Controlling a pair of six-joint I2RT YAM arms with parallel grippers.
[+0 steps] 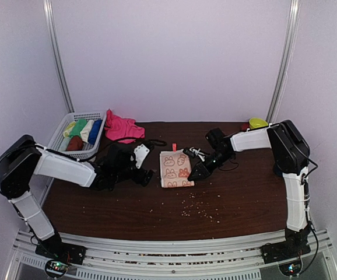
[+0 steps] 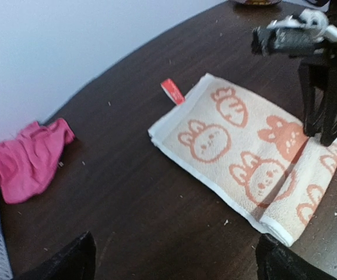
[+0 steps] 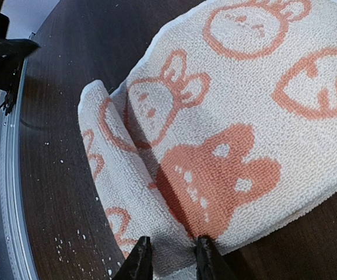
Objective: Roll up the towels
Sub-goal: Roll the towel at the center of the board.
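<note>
The towels lie at three stages of the task. We see several bundles (image 1: pixel 82 131) in green, blue, cream and brown packed in the white basket (image 1: pixel 59 135) at the far left of the tabletop (image 1: pixel 127 204); they look rolled, and we judge them finished. The pink towel (image 1: pixel 122 127) lies crumpled just beside the basket, against the back wall, with no roll started. The peach towel (image 1: pixel 176 169), printed with rabbits and carrots, lies flat at the middle of the tabletop, its red tag (image 2: pixel 171 91) pointing toward the far edge.

On the peach towel, only the edge nearest the arm bases is turned over, forming a first narrow fold. Most of the cloth is flat. We judge the roll barely begun: the rest of the peach towel and all of the pink towel are left to do.

The right arm reaches in from the right, forearm low and wrist angled down. The right arm's fingers (image 3: pixel 140 259) meet the near right corner of the peach towel and, in the wrist view, are clamped on the folded edge, with cloth pinched between the two tips.

The left arm stretches across from the left, low over the tabletop. The left arm's fingers (image 2: pixel 69 262) stand wide apart, hold nothing, and hover just beside the towel's left side without touching it. Crumbs (image 1: pixel 195 210) are scattered on the wood nearer the bases.
</note>
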